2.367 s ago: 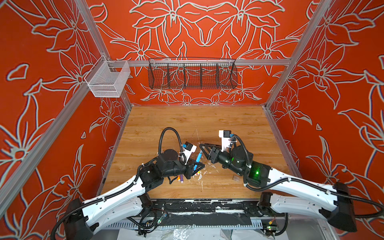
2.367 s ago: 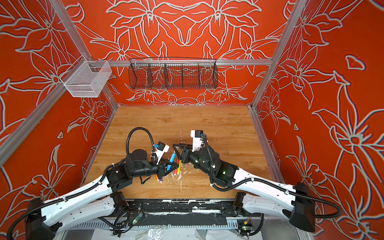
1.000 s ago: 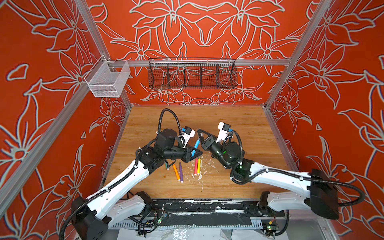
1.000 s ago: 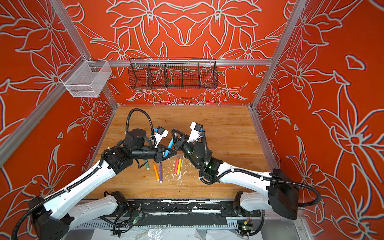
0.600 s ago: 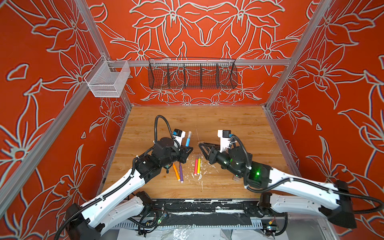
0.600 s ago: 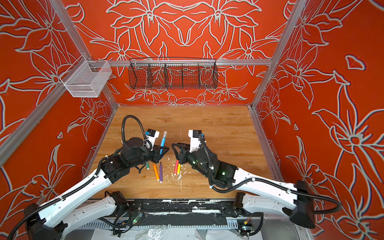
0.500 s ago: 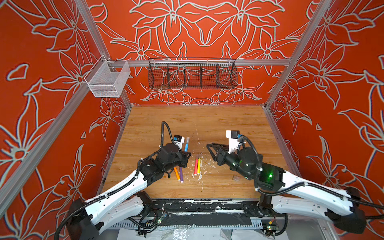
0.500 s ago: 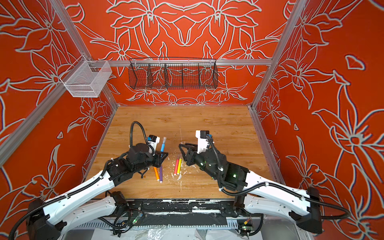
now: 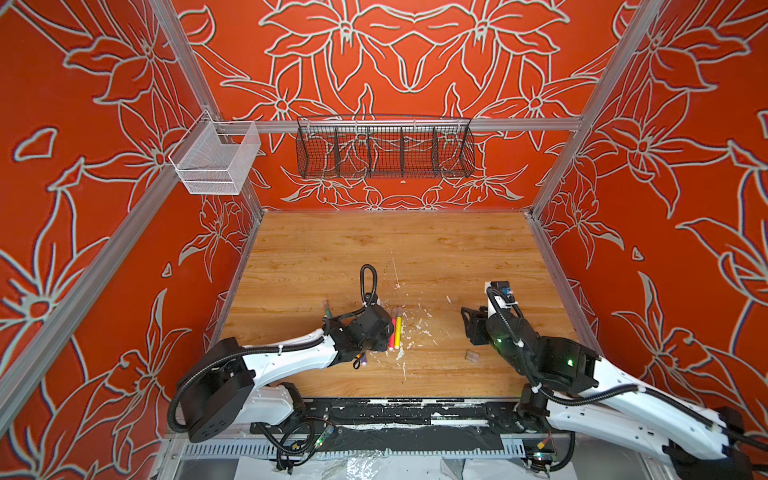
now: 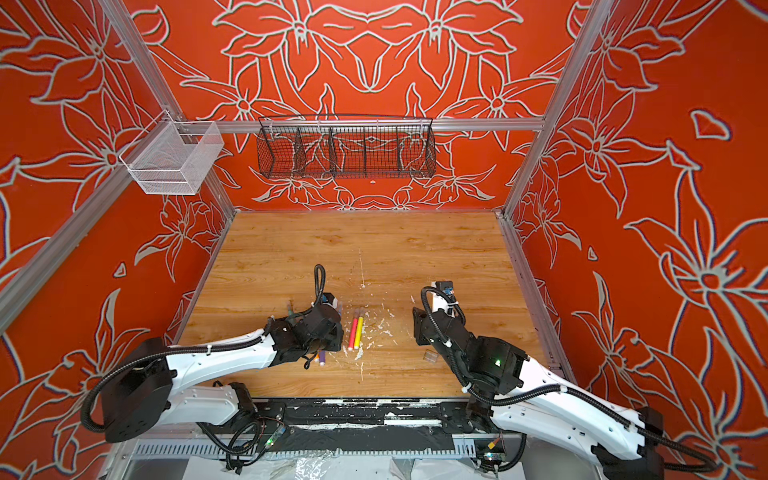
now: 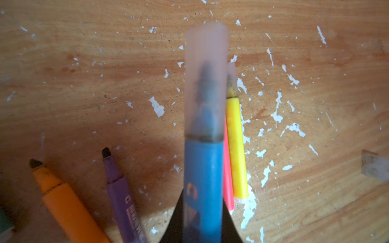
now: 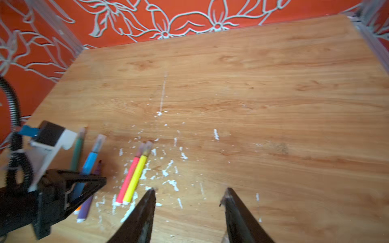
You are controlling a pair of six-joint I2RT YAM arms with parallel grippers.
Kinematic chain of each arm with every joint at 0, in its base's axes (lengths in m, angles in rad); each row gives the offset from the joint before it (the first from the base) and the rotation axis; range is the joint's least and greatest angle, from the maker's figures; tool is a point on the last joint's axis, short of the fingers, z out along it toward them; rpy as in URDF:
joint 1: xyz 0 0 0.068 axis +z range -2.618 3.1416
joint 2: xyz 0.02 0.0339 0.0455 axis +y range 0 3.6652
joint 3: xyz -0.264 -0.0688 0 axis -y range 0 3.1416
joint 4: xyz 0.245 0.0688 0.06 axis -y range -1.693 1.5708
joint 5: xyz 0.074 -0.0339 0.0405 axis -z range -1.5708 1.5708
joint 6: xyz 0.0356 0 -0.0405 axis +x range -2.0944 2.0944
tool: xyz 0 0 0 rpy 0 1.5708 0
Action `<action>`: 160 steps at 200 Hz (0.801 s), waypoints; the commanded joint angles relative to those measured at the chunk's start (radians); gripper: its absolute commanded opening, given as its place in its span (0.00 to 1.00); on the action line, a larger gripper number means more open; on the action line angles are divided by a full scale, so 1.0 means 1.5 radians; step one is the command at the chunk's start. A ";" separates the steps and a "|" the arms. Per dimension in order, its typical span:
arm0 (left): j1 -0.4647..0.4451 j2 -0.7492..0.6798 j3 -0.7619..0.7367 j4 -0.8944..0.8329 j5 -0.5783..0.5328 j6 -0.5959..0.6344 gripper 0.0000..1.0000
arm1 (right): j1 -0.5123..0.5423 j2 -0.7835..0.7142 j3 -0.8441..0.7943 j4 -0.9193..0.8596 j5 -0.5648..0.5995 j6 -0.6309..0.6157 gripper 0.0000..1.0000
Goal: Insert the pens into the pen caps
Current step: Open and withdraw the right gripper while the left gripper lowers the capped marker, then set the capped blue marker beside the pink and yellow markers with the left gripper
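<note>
I have the blue pen (image 11: 203,178) clamped in my left gripper (image 12: 84,185), its tip inside a clear cap (image 11: 207,84). The bare-tipped orange pen (image 11: 63,199) and purple pen (image 11: 122,195) lie on the table (image 12: 252,94) just beside that gripper. The capped pink pen (image 11: 227,183) and yellow pen (image 11: 235,147) lie side by side between my grippers, nearer the left. My right gripper (image 12: 189,191) hangs over the table with its jaws parted and empty, and a loose cap (image 9: 471,355) lies near it.

Robot lab test cell, aluminium frame (image 9: 519,124), floral orange wall panels (image 9: 685,208), wooden tabletop (image 9: 374,249), black wire basket (image 9: 384,145)
</note>
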 commanded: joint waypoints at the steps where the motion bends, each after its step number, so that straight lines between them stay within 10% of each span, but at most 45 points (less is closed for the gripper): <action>1: -0.005 0.033 0.014 0.036 -0.019 -0.018 0.00 | -0.050 -0.003 -0.019 -0.027 0.029 -0.015 0.55; 160: -0.010 0.098 0.047 0.029 0.000 -0.011 0.30 | -0.402 0.156 -0.137 0.252 -0.021 -0.115 0.53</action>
